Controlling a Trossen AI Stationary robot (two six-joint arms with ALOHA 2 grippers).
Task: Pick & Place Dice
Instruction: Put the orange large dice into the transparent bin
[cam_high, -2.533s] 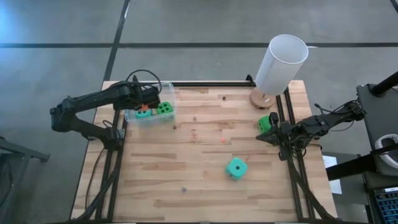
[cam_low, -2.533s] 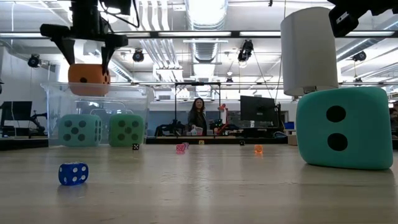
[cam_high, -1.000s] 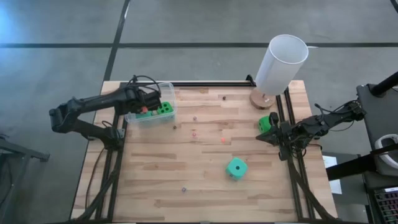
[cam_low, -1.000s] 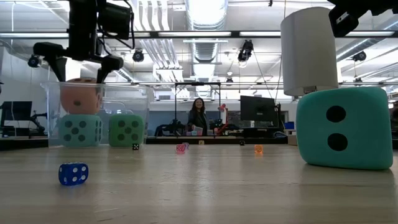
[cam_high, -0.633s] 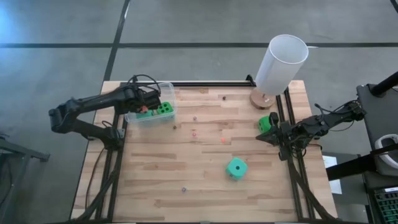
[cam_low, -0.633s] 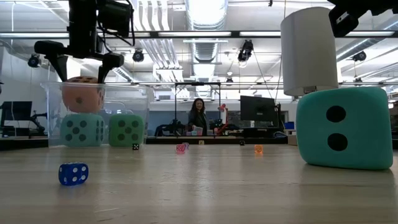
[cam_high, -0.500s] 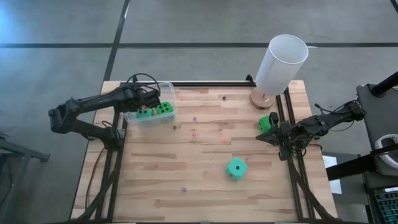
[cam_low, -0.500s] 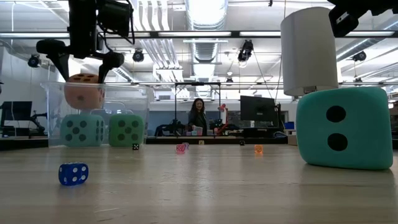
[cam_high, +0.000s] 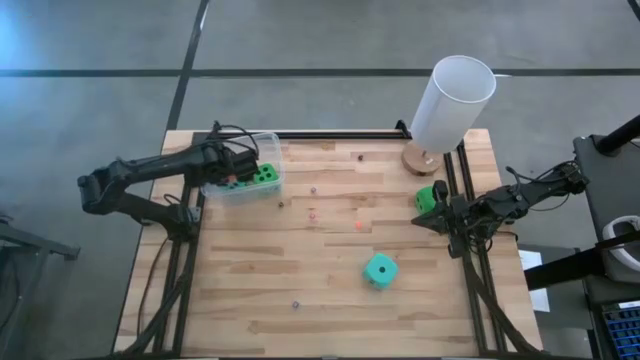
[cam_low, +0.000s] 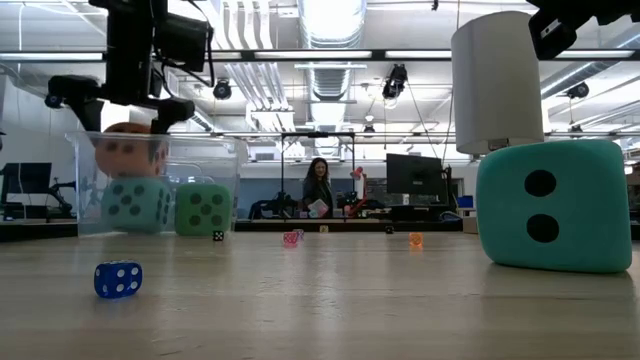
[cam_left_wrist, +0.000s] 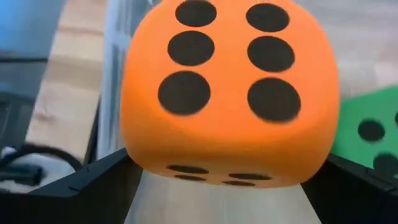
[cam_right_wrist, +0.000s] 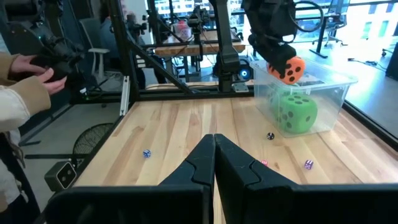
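Wood table (cam_high: 330, 270), lab behind. My left gripper (cam_low: 118, 105) is spread over the clear tub (cam_high: 268, 160), orange die (cam_low: 125, 150) dropping in w/ the others. Right gripper (cam_right_wrist: 214, 152) pressed together, idle at table edge. Teal die (cam_high: 380, 269) awaits.

Orange die (cam_left_wrist: 227, 93) filling the left wrist view, hiding most of the tub (cam_high: 240, 172) and green die (cam_left_wrist: 373, 134).

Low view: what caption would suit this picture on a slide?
Left gripper hangs open over the clear tub, an orange die tilted atop a teal die inside.
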